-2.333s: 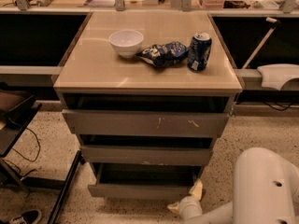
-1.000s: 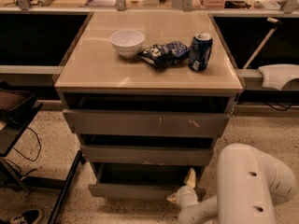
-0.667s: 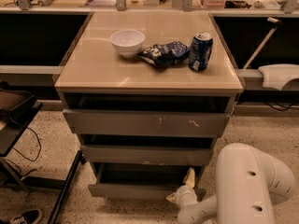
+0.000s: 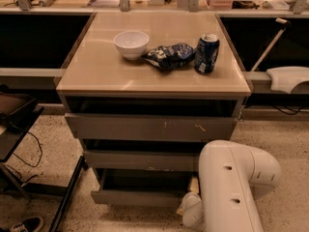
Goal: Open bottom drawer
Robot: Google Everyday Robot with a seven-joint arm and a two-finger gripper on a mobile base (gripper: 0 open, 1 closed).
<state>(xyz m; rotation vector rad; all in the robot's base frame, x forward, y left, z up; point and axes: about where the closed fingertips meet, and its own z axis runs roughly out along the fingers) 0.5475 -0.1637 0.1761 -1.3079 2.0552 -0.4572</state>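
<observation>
The cabinet [image 4: 154, 111] stands in the middle of the speckled floor, and its tabletop [image 4: 120, 76] carries a few small things. The white arm [image 4: 231, 182] of the robot fills the lower right corner. Compared with a second ago, its big elbow has moved a little to the left and nearer to the cabinet, so it now covers the right end of the two lower drawers.

The bottom drawer [image 4: 140, 197] is the lowest of the three grey fronts, under the scratched top drawer [image 4: 145, 127] and the middle drawer [image 4: 140, 159]. It sticks out a little, and a dark gap shows above its front. Its position looks nearly the same as before, so I judge that the pull has not started and the opening is still to do.

The gripper [image 4: 190, 202] is low, at the right end of the bottom drawer front, partly hidden behind the arm. It is released, not clenched.

On the tabletop, the white bowl [image 4: 131, 43], the blue bag [image 4: 169, 56] and the blue can [image 4: 206, 53] have not moved.
</observation>
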